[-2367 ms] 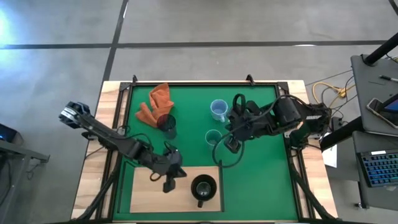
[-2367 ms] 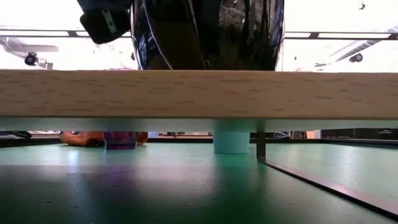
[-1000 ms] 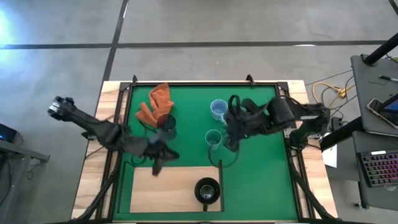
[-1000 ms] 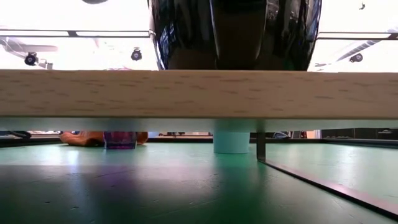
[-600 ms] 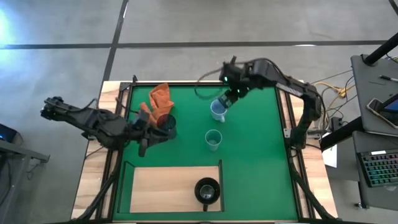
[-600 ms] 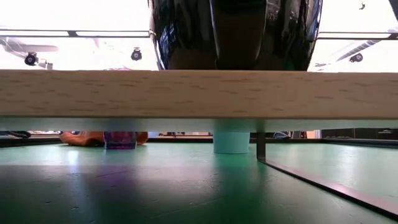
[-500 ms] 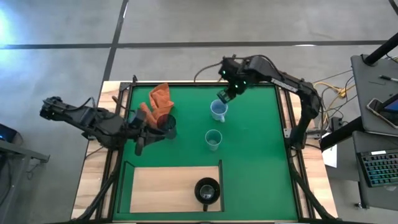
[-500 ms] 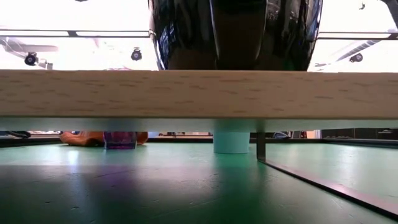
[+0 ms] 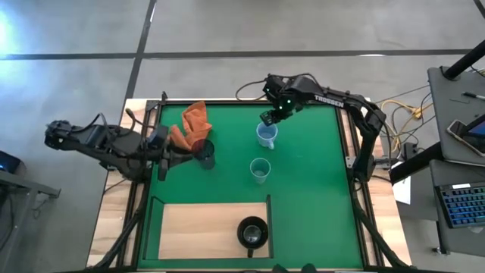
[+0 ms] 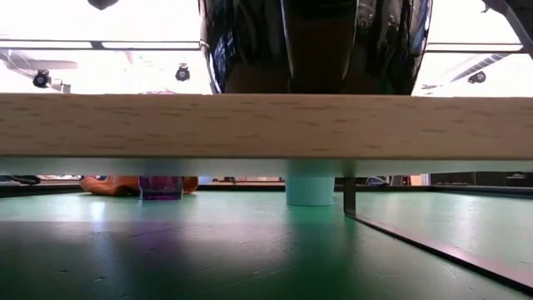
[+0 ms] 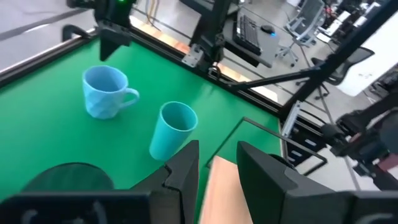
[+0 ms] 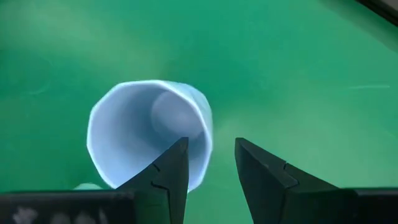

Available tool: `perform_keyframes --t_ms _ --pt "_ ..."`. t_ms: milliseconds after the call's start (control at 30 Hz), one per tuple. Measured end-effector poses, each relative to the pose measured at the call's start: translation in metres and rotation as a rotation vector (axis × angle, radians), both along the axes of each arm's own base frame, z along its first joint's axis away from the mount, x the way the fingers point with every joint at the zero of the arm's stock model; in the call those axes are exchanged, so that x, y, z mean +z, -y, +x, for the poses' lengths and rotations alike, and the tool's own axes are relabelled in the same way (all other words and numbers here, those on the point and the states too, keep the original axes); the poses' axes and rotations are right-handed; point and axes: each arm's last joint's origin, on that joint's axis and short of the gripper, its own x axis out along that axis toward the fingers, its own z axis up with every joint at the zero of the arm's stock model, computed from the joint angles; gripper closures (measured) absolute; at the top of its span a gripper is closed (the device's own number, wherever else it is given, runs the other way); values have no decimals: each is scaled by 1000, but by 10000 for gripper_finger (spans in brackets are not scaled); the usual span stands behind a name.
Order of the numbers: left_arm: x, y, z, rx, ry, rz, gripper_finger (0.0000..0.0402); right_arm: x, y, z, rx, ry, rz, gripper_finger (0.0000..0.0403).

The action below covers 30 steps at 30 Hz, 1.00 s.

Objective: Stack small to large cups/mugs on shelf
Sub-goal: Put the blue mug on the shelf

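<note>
The black mug (image 9: 251,231) stands upright on the wooden shelf (image 9: 197,227) at the near side of the green mat; in the low view it (image 10: 312,46) looms above the shelf's edge (image 10: 266,125). The purple cup (image 9: 203,152), the teal cup (image 9: 260,170) and the light blue mug (image 9: 265,134) stand upright on the mat. My left gripper (image 9: 163,163) is open, just left of the purple cup, pointing right (image 11: 217,168). My right gripper (image 9: 269,117) is open and points down over the blue mug's (image 12: 146,130) far rim; it (image 12: 211,163) straddles that wall from above.
An orange cloth (image 9: 189,125) lies bunched at the far left of the mat, touching the purple cup's far side. A raised frame (image 9: 250,101) borders the mat. Bare mat (image 9: 311,197) spreads to the right of the cups and the shelf.
My left gripper has drawn back from the shelf toward the table's left edge and now sits beside the purple cup. My right gripper has swung from beside the teal cup toward the far edge, tipped downward, and come over the light blue mug. The black mug has shifted slightly toward the near side and right on the shelf; the other cups have stayed put.
</note>
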Motion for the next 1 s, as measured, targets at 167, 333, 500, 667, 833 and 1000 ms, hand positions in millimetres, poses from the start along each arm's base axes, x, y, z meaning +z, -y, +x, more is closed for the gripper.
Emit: perform_keyframes --t_ms 167,333,500,667,833,1000 --pt "-1 -4 -1 26 2 0 307 -14 -1 -1 -6 -9 6 282" --pt "-2 -4 2 34 -8 1 307 -28 -3 -4 -16 -29 21 283" --pt "-4 -3 6 35 -23 5 307 -42 -4 -5 -37 -28 29 290" --pt "-7 -2 10 44 -38 -15 307 -44 -4 -3 -26 7 40 311" --pt "-8 -1 14 44 -50 -12 307 -47 -5 2 -15 44 12 348" --pt "-7 -2 14 46 -46 -13 307 -52 -11 2 1 36 7 381"
